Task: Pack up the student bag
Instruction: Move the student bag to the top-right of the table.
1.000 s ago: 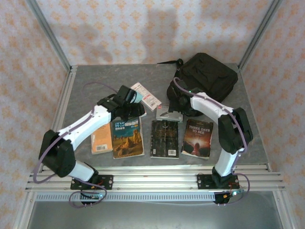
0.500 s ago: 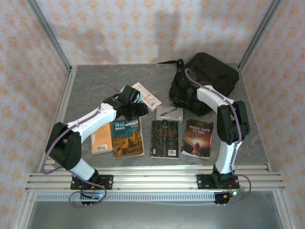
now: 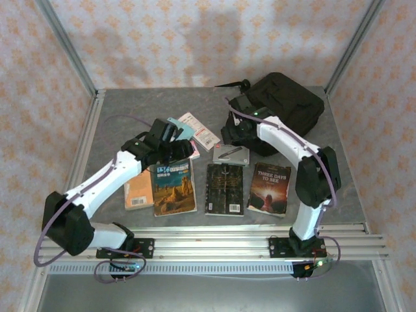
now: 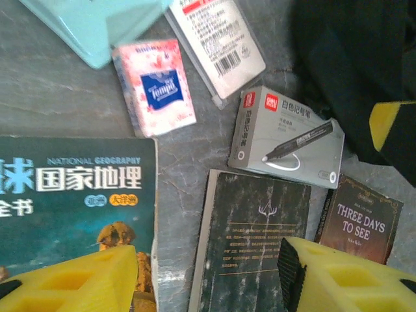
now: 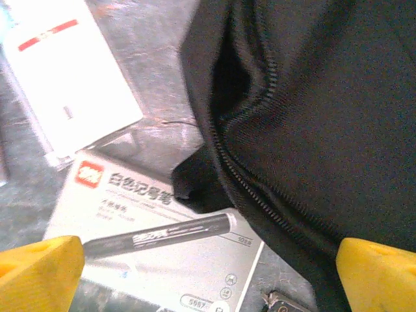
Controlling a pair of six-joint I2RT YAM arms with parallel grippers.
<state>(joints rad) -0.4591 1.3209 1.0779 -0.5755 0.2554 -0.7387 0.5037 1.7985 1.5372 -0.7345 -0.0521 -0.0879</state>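
The black student bag (image 3: pixel 289 104) lies slumped (zip visible) at the far right.

My right gripper (image 5: pixel 209 273): yellow fingertips (image 5: pixel 39 273) at lower corners, spread wide, gripping nothing. student bag (image 5: pixel 325 97) fills right side, zipper (image 5: pixel 260 110) gaping partway. Grey marker box (image 5: pixel 117 185) lower left, bag fabric overlapping its top edge. White packet (image 5: pixel 71 91) upper left on grey table (image 5: pixel 156 140).

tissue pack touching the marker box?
Apart. Left wrist view shows bare grey table between the tissue pack and the marker box.
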